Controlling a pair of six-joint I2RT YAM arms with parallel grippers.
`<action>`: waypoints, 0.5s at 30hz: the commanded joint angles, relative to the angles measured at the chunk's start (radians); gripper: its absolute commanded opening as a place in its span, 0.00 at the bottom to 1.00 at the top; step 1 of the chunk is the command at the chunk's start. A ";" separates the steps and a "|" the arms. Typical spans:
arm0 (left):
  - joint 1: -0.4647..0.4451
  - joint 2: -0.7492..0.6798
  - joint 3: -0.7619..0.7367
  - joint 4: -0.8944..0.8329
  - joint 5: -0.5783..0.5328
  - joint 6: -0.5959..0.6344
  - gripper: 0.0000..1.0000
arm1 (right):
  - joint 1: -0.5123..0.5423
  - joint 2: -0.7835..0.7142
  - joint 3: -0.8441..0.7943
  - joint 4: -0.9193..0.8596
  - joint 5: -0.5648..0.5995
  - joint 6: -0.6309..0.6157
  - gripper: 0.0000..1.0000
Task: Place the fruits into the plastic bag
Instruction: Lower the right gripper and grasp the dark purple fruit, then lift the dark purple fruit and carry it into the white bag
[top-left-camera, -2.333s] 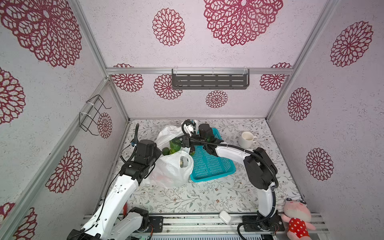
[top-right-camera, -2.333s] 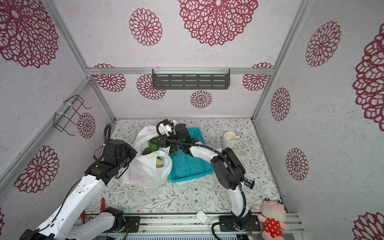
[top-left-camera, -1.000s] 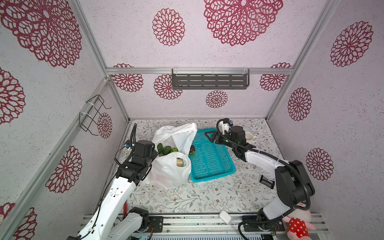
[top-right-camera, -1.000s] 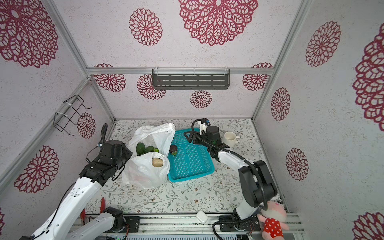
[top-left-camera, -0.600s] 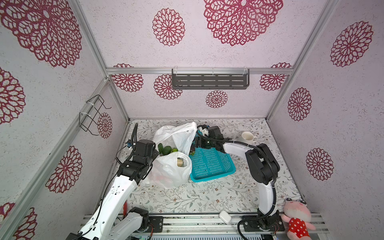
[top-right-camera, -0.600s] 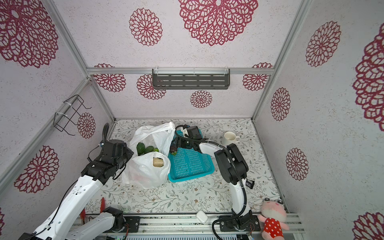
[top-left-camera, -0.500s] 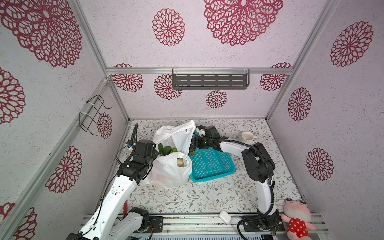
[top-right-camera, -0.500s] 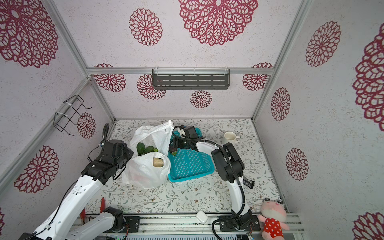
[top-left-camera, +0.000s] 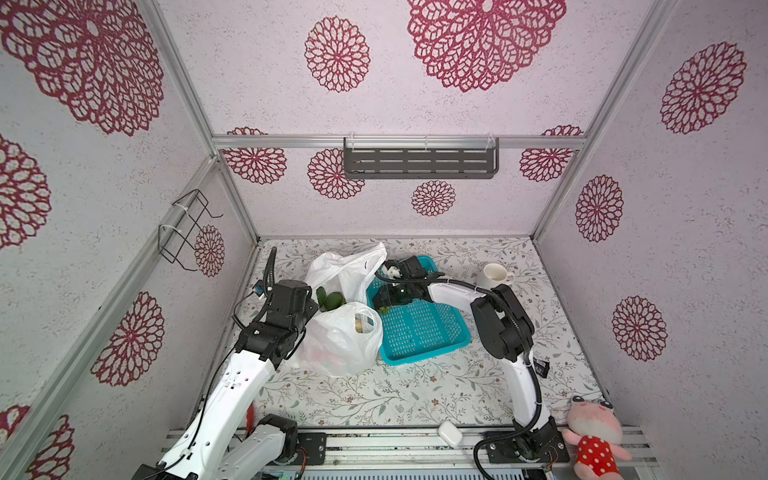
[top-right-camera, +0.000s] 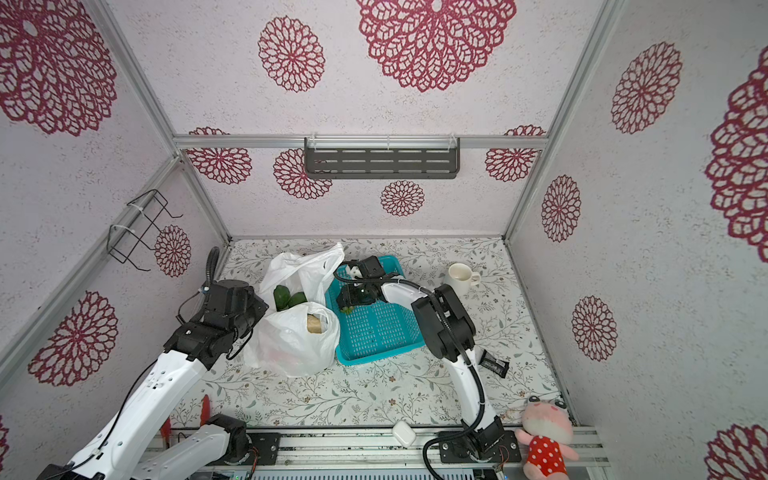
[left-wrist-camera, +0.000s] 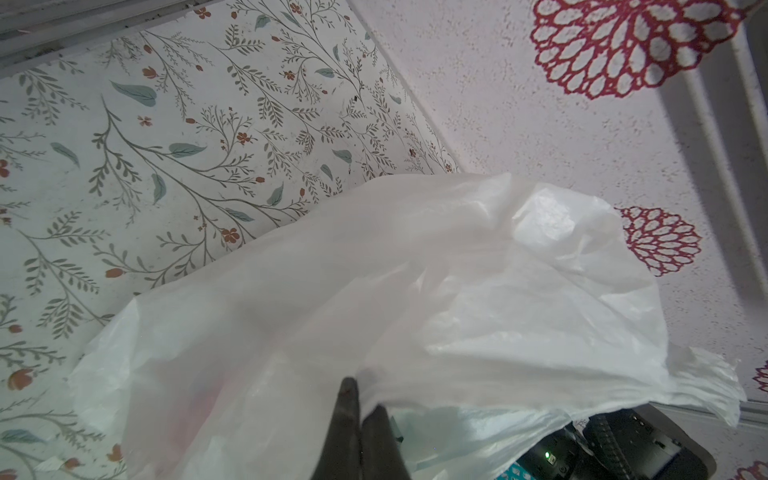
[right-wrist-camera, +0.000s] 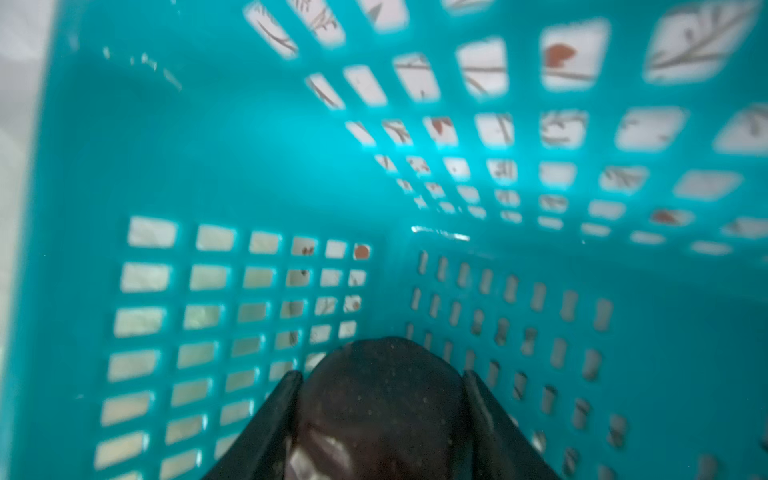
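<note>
Now the right gripper (right-wrist-camera: 380, 376), wider and off to the right a second ago, is down in the far corner of the teal perforated plastic basket (top-left-camera: 419, 332). Its jaws have narrowed around a dark red round fruit (right-wrist-camera: 380, 407) and seem to touch both flanks, though the view is blurred. I judge this the pick-up. The right arm reaches low across the basket. The left gripper (left-wrist-camera: 361, 399) is pinched tight on the thin translucent white plastic bag (top-left-camera: 340, 345) beside the basket, with green fruits (top-left-camera: 330, 300) at its mouth.
</note>
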 joint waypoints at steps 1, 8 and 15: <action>0.003 -0.018 -0.006 0.010 -0.008 -0.005 0.00 | -0.034 -0.155 -0.095 0.057 0.056 0.016 0.42; 0.002 -0.041 -0.007 -0.002 -0.021 -0.006 0.00 | -0.077 -0.441 -0.340 0.231 0.006 0.022 0.43; 0.009 -0.067 -0.006 -0.022 -0.038 0.003 0.00 | -0.034 -0.644 -0.513 0.490 -0.201 0.051 0.45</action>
